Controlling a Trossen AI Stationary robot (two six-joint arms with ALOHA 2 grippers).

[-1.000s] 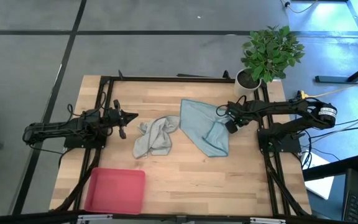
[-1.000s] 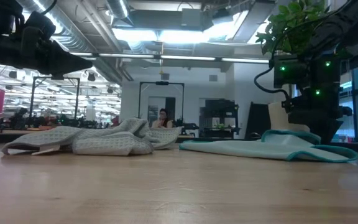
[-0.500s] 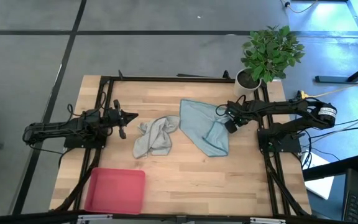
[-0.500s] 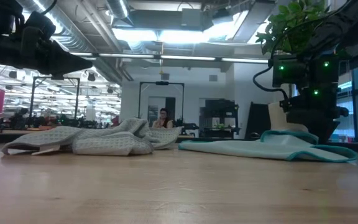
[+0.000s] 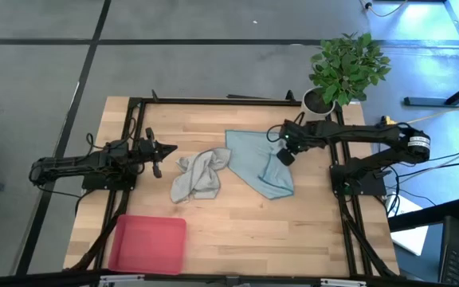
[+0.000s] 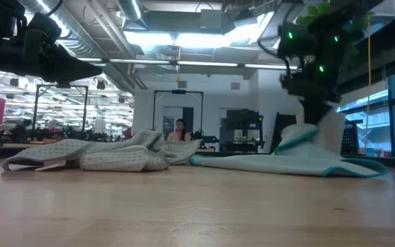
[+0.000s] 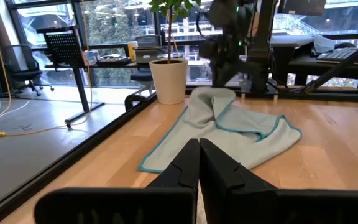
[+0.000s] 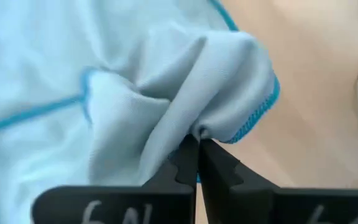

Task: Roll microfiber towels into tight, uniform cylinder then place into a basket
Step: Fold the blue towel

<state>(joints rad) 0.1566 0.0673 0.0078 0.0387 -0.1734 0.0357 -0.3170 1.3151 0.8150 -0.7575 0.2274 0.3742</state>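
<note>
A pale blue-teal microfiber towel (image 5: pixel 255 163) lies spread at the table's middle right. Its right part is raised into a peak (image 6: pixel 299 135) under my right gripper (image 5: pixel 282 153), which points steeply down and is shut on it. A light grey towel (image 5: pixel 198 175) lies crumpled just left of the blue one. The pink-red basket (image 5: pixel 148 243) sits at the near left. My left gripper (image 5: pixel 159 151) waits shut and level at the table's left, touching nothing, and looks toward the blue towel (image 7: pixel 229 121). My right gripper pinches a bunched fold of the blue towel (image 8: pixel 211 127) between its two fingertips, close to the teal-stitched edge (image 8: pixel 261 111). The fingers come from above, slanting down. The held part is lifted into a peak while the rest of the towel lies on the table.
A white pot with a green plant (image 5: pixel 325 96) stands at the far right corner, close behind my right arm. Black frame rails (image 5: pixel 213 100) run along the table's sides. A person (image 6: pixel 180 129) shows far off in the room.
My right gripper has risen and gone toward the table's left and far edge, rolling its wrist, still shut on the blue towel. The towel's right part has been drawn up into a peak, and the rest has slid slightly left on the table.
</note>
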